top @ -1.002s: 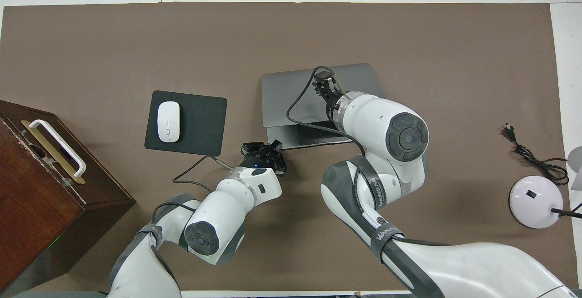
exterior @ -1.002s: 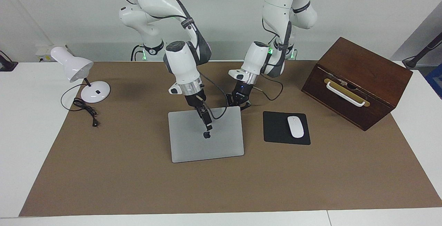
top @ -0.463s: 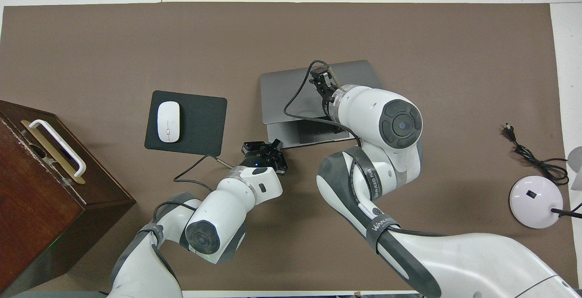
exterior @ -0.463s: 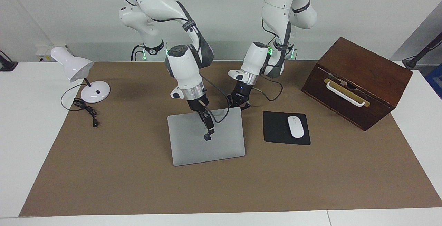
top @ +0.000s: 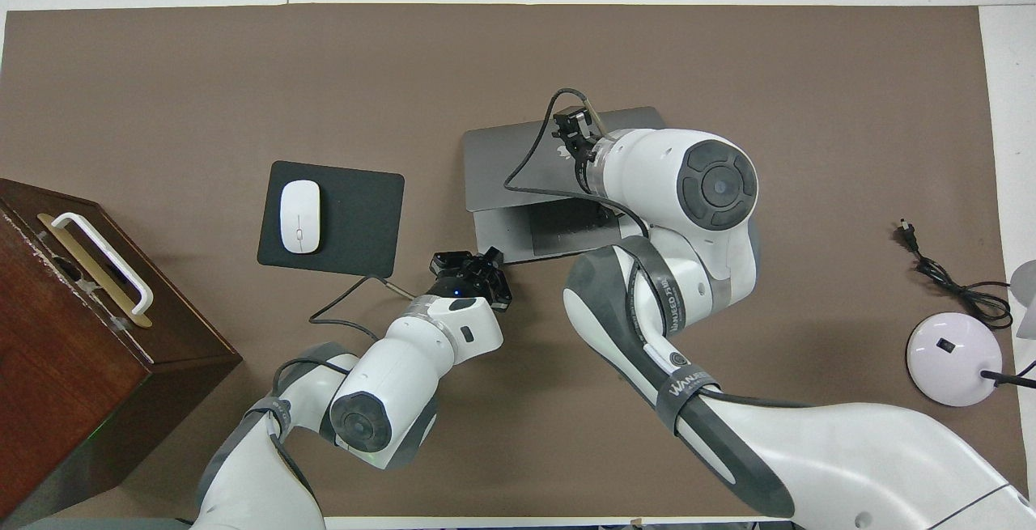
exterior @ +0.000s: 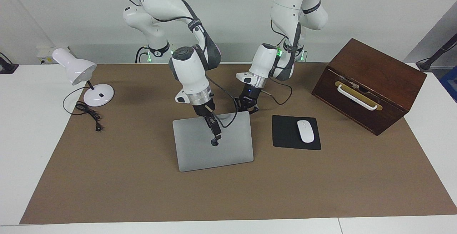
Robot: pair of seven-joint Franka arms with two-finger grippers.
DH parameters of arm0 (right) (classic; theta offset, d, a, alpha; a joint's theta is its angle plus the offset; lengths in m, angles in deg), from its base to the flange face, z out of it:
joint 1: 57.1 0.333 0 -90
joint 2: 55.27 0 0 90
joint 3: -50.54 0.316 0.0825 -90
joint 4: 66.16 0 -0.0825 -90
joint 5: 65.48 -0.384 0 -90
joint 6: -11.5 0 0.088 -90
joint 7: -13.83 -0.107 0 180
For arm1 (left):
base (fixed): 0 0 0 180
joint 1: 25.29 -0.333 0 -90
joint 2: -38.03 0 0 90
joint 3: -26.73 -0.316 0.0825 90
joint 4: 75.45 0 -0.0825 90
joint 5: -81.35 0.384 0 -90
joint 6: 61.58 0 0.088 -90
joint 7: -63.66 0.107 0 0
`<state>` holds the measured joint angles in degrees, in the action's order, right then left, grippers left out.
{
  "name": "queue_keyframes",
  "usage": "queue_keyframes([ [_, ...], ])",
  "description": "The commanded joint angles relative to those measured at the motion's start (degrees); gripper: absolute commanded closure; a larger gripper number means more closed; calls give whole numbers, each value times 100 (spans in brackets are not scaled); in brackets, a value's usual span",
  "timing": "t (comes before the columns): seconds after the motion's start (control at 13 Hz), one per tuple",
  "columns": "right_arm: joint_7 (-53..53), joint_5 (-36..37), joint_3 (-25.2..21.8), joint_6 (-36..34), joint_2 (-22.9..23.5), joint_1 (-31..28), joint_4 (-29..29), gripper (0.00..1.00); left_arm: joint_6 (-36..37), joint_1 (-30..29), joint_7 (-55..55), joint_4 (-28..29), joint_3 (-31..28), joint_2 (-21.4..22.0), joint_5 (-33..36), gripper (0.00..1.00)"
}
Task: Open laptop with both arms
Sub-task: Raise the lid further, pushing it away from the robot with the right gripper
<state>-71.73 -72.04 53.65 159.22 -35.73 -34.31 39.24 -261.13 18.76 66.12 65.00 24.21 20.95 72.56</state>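
A white desk lamp (exterior: 84,76) stands toward the right arm's end of the surface (exterior: 117,177), well apart from the laptop (exterior: 200,152). The laptop lies mid-surface, partly open, hinge away from the robots, its long axis along the surface. The right gripper (exterior: 214,142), fingers clenched, covers the lid's logo. The left gripper (exterior: 245,108), fingers clenched, sits at the laptop's near corner. Beside the laptop lie a mouse pad (exterior: 285,134), a mouse (exterior: 305,131), then a wooden box (exterior: 371,84).

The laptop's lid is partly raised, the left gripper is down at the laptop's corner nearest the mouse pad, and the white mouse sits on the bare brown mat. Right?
Not quite. The mouse lies on the black mouse pad, not on the bare mat, as the overhead view shows. The rest holds: the laptop has its lid partly raised, and the left gripper is down at its corner nearest the pad.
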Motion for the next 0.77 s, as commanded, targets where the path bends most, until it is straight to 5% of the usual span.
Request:
queue_keyframes([
  [0.0,294,14,50,-347,269,-168,-555,9,-75,60,26,-79,-56,-243,-8,100],
  [0.69,452,-4,50,-1569,480,-353,-1531,9,-75,60,26,-79,-56,-243,-8,100],
])
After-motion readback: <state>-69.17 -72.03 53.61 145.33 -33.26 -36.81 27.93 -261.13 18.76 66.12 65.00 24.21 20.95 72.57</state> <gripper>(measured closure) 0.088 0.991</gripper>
